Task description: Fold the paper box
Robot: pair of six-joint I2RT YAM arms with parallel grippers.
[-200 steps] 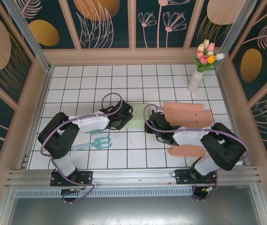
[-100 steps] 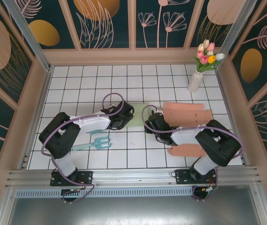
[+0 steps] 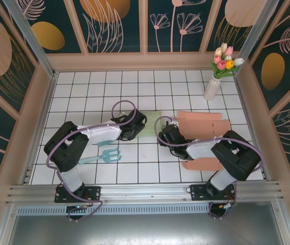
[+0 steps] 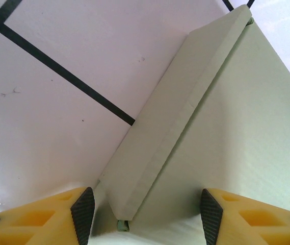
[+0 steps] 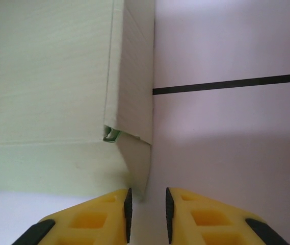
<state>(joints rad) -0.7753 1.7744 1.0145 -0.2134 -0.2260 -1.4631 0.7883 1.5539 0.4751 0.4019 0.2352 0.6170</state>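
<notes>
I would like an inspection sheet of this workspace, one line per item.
Surface: white tiled table, black grid lines.
Job's things: pale green box, lying flat between the grippers.
Clutter: pink card sheets, teal fork, vase of tulips.
Grippers: left gripper open, astride a box edge; right gripper narrowly open at a box corner.
Cables: purple cables looped over both arms.
Surroundings: flowered wall panels, metal rail in front.

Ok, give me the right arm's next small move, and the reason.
Probably nudge the right gripper forward until the side flap of the green box sits between the fingers. The jaws stand narrowly open just short of the flap's corner, gripping nothing, while the left gripper, open, straddles the opposite edge.
</notes>
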